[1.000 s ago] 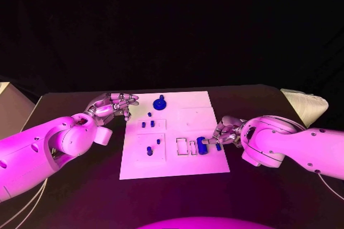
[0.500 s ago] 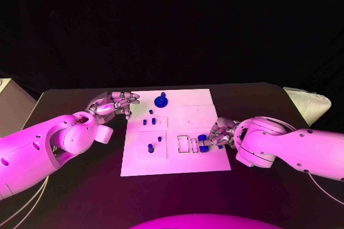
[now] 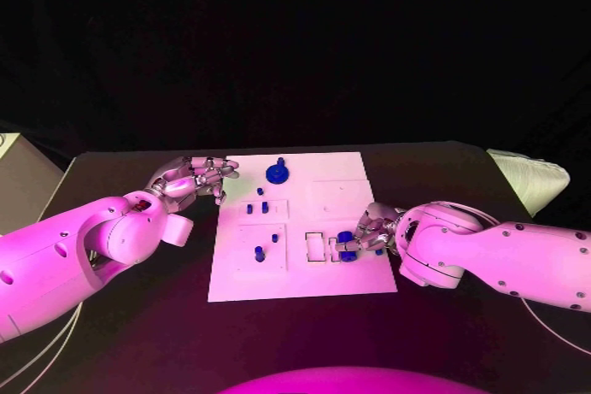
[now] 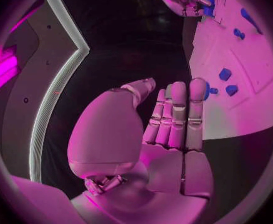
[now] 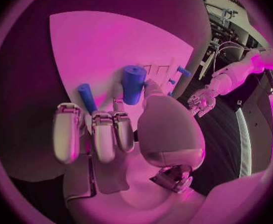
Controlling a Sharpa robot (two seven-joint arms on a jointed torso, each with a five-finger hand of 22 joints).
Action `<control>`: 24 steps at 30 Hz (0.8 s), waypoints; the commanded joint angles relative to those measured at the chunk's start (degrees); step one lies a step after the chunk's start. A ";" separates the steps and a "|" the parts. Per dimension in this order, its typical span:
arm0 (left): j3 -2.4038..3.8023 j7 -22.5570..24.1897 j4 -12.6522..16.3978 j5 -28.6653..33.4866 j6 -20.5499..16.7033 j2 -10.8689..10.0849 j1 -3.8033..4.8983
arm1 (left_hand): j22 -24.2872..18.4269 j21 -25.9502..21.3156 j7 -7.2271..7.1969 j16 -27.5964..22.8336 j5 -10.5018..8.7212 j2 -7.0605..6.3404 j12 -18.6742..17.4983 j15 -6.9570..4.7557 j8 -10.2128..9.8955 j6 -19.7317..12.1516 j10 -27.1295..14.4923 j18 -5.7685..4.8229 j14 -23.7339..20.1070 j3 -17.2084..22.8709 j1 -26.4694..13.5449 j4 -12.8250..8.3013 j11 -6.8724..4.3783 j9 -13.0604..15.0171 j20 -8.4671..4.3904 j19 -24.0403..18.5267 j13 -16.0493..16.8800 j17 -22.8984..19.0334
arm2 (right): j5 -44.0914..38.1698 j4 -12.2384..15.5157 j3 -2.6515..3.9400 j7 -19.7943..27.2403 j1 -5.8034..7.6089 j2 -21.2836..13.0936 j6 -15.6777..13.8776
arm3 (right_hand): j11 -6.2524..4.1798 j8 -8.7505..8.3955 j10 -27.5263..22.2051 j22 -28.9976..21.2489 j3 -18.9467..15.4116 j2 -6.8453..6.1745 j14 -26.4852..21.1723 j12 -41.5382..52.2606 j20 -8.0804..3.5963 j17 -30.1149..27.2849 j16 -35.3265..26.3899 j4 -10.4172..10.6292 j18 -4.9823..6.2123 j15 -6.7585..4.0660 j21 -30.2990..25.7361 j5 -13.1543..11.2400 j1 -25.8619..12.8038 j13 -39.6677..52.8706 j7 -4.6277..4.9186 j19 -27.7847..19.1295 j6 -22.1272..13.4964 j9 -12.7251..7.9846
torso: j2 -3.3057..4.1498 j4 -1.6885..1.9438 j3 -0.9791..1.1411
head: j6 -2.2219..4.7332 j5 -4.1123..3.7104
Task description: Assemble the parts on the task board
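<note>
Task board (image 3: 332, 274) lies flat at the middle of the black table (image 3: 493, 343), long side running away from the robot. Right hand (image 3: 373, 230) rests over the board's right edge, thumb and fingers pinching a blue cylinder (image 5: 134, 83) that stands upright beside the rectangular slots; a thin blue peg (image 5: 86, 97) lies on the board just beside the fingers. Left hand (image 3: 197, 179) hovers just off the board's far left corner, fingers straight and side by side, holding nothing. Round blue part (image 3: 275, 174) sits near the board's far edge. Small blue pieces (image 3: 256, 208) occupy the left-side recesses, another (image 3: 259, 255) nearer the robot.
</note>
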 commanded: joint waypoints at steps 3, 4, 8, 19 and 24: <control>0.04 0.52 0.15 -0.11 0.55 -0.03 -0.06 | -0.05 -0.37 -0.01 -0.38 -0.09 0.12 -0.26 0.10 -0.10 -0.44 -0.41 0.03 0.12 -0.30 0.35 -0.15 -0.05 0.09 0.11 -0.35 -0.02 0.11 | -1.43 0.16 -0.08 -0.58 -0.24 -0.23 -1.73 | -0.46 0.26 4.76 6.60 1.19 1.10 5.46 -0.10 -0.64 12.64 0.34 0.13 -0.52 -0.64 0.56 4.53 2.42 13.24 -0.58 2.87 -0.11 0.72 | 0.04 0.06 -0.04 | 0.07 0.04; 0.04 0.50 0.15 -0.11 0.56 -0.03 -0.06 | -0.06 -0.37 -0.01 -0.39 -0.09 0.13 -0.26 0.10 -0.10 -0.44 -0.42 0.03 0.12 -0.30 0.35 -0.14 -0.05 0.09 0.11 -0.35 -0.02 0.11 | -1.36 0.25 -0.08 -0.57 -0.24 -0.34 -2.00 | -0.51 0.24 4.79 6.70 1.58 1.24 5.46 -0.07 -0.67 12.67 0.35 0.10 -0.54 -0.69 0.65 5.94 3.01 13.28 -0.63 2.88 -0.11 0.82 | 0.05 0.07 -0.05 | 0.07 0.06; 0.04 0.38 0.13 -0.11 0.61 -0.06 -0.06 | -0.02 -0.35 -0.01 -0.39 -0.08 0.13 -0.27 0.10 -0.10 -0.45 -0.43 0.02 0.12 -0.31 0.37 -0.14 -0.05 0.09 0.11 -0.32 -0.03 0.12 | 0.43 0.58 -0.07 -0.52 -0.24 -0.86 -3.05 | -0.73 -0.04 4.75 6.95 3.61 1.06 5.46 -0.17 -0.84 12.65 0.33 0.07 -0.57 -0.88 0.78 11.29 5.31 13.25 -0.85 2.88 -0.04 1.03 | 0.07 0.09 -0.04 | 0.11 0.12; 0.04 0.17 0.03 -0.13 0.74 0.04 -0.06 | -0.08 -0.40 -0.02 -0.41 -0.07 0.15 -0.30 0.10 -0.09 -0.45 -0.51 0.03 0.11 -0.29 0.46 -0.18 -0.05 0.09 0.11 -0.36 -0.04 0.14 | 7.91 3.16 0.15 -0.12 1.40 -2.47 -4.41 | -0.80 -0.28 4.71 7.39 5.84 0.33 5.50 -0.26 -0.93 12.84 0.37 0.14 -0.67 -0.96 1.21 14.16 6.22 13.23 -0.89 2.98 0.18 1.16 | 0.08 0.14 -0.14 | 0.40 0.15; 0.04 0.05 0.02 -0.14 0.88 0.11 -0.06 | -0.10 -0.42 -0.03 -0.42 -0.05 0.17 -0.31 0.09 -0.09 -0.45 -0.54 0.04 0.11 -0.26 0.54 -0.21 -0.05 0.09 0.11 -0.37 -0.04 0.14 | 9.89 4.48 0.23 0.04 2.31 -2.16 -4.34 | -0.77 -0.29 4.71 7.52 5.90 0.18 5.51 -0.27 -0.93 12.90 0.39 0.18 -0.71 -0.94 1.37 14.15 5.99 13.22 -0.86 3.02 0.21 1.17 | 0.11 0.20 -0.18 | 0.41 0.17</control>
